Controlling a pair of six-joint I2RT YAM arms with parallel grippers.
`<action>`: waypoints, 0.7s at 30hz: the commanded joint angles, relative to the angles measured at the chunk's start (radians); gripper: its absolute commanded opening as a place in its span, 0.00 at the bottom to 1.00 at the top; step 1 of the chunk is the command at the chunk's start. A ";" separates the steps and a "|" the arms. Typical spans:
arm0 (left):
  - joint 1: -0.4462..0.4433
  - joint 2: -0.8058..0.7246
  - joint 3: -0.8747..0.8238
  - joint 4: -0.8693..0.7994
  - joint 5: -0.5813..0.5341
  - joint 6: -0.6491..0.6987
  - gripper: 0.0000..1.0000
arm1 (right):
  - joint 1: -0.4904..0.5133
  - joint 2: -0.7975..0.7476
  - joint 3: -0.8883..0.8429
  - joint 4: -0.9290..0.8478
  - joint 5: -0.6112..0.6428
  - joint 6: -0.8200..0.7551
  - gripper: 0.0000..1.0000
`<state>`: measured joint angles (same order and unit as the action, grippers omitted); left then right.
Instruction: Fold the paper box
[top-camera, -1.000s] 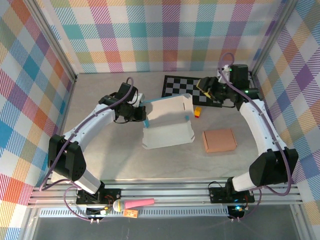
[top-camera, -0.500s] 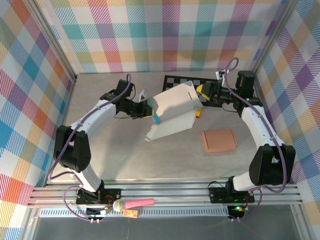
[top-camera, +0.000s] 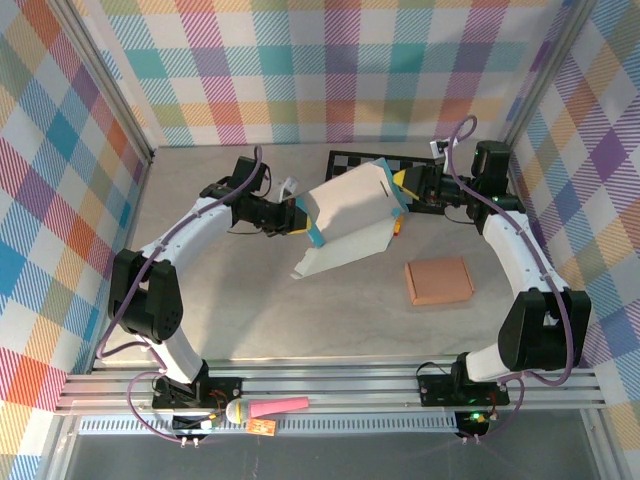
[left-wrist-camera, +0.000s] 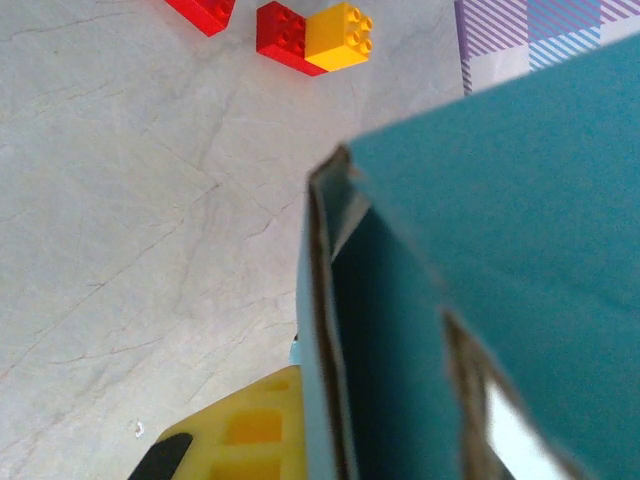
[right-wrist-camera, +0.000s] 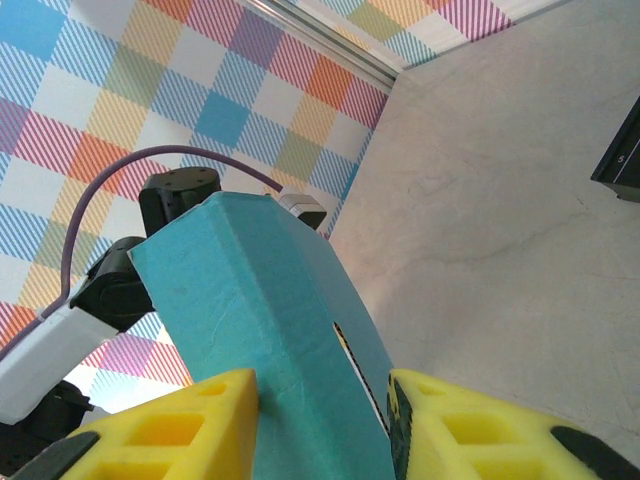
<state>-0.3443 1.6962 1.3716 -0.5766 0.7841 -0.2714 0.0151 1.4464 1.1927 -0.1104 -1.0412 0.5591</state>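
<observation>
The paper box (top-camera: 348, 215), teal outside and white inside, hangs tilted above the table between both arms. My left gripper (top-camera: 301, 220) is shut on its left teal-edged flap. In the left wrist view one yellow finger (left-wrist-camera: 235, 435) presses against the teal cardboard (left-wrist-camera: 480, 260), which hides the other finger. My right gripper (top-camera: 400, 186) is part open around the box's upper right edge. In the right wrist view the teal wall (right-wrist-camera: 270, 310) sits between the two yellow fingers of that gripper (right-wrist-camera: 322, 425). The box's lower panel slopes down toward the table.
A brown cardboard box (top-camera: 438, 281) lies flat to the right. A black-and-white checkered mat (top-camera: 352, 164) lies at the back. Red and yellow bricks (top-camera: 397, 226) (left-wrist-camera: 312, 36) sit under the lifted box's right side. Plaid walls close in the table.
A second ago the box was already held up off the table. It now hangs more tilted, and the right gripper is part open around its right edge. Little has moved in the last half second.
</observation>
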 joint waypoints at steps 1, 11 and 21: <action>0.007 0.017 0.039 -0.023 0.044 0.014 0.00 | 0.004 -0.029 -0.023 -0.001 -0.006 -0.044 0.40; 0.006 0.024 0.056 -0.043 0.055 0.024 0.00 | 0.013 -0.052 -0.003 -0.102 0.083 -0.137 0.40; 0.001 0.013 0.059 -0.078 0.051 0.051 0.00 | 0.046 -0.067 0.048 -0.236 0.239 -0.268 0.38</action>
<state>-0.3443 1.7142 1.4048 -0.6304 0.7959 -0.2447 0.0502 1.4002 1.2045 -0.2981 -0.8406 0.3599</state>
